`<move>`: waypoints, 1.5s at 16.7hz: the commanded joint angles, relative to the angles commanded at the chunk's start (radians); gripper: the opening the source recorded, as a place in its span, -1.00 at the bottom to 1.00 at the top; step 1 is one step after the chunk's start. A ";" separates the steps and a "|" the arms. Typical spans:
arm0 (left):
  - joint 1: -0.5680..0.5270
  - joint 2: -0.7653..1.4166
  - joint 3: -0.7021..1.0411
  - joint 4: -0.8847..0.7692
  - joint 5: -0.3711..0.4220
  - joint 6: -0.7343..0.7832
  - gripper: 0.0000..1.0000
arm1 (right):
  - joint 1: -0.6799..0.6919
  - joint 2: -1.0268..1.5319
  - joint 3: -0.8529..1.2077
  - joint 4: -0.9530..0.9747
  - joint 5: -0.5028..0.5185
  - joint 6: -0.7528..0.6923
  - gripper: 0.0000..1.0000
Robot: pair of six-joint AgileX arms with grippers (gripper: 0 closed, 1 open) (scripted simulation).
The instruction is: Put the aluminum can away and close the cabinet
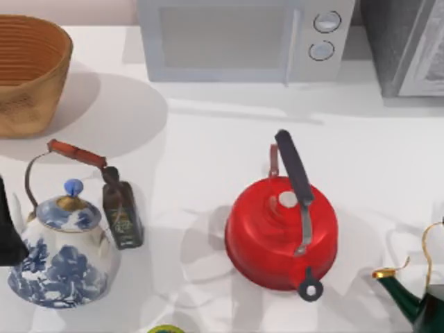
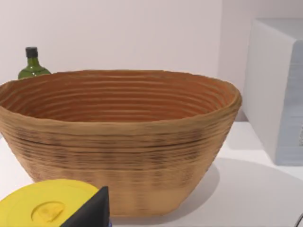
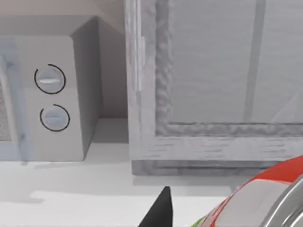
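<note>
The top view looks down at a slant on the white table (image 1: 208, 146) from the front, and takes in the round woven basket (image 1: 28, 69) at the far left, the pale grey microwave (image 1: 243, 38) at the far edge, and the grey cabinet (image 1: 409, 45) at the far right.

The left wrist view sits low and close to the table, facing the same basket (image 2: 118, 142) from the side, with the microwave (image 2: 277, 90) beside it.

The right wrist view is also low, facing the cabinet's door (image 3: 213, 80) from near, with the microwave's two round dials (image 3: 52, 97) beside it.
</note>
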 joint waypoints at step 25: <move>0.000 0.000 0.000 0.000 0.000 0.000 1.00 | 0.155 1.128 1.438 -0.290 0.174 0.022 -1.00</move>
